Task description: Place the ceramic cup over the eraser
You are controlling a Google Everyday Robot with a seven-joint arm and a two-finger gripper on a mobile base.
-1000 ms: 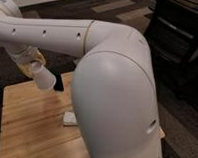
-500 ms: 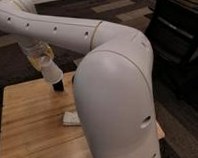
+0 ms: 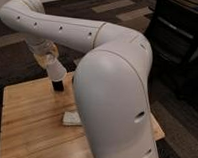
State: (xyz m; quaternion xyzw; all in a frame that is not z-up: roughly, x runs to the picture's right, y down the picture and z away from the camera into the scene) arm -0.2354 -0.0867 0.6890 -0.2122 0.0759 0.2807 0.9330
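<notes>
Camera view material was dominated by the robot's white arm (image 3: 111,94), whose bulky near segment filled the centre and right, while a slimmer segment reached across the top to the left and bent downward. At its end the gripper (image 3: 47,58) was found above the far left part of the wooden table (image 3: 30,125), partly hidden behind the cup it carried. The ceramic cup (image 3: 54,68) was seen tilted, its mouth directed down and to the right, and it was held at the wrist end (the grasp appeared closed about the cup, though the exact finger spread could not be made out). Directly under the cup's mouth the eraser (image 3: 57,85) was seen standing upright on the wood as a small black block, its top apparently at the cup's rim; whether the two were touching could not be told. A flat pale grey pad (image 3: 71,118) was noted lying on the table nearer the camera, apart from the eraser, its right edge hidden by the arm
</notes>
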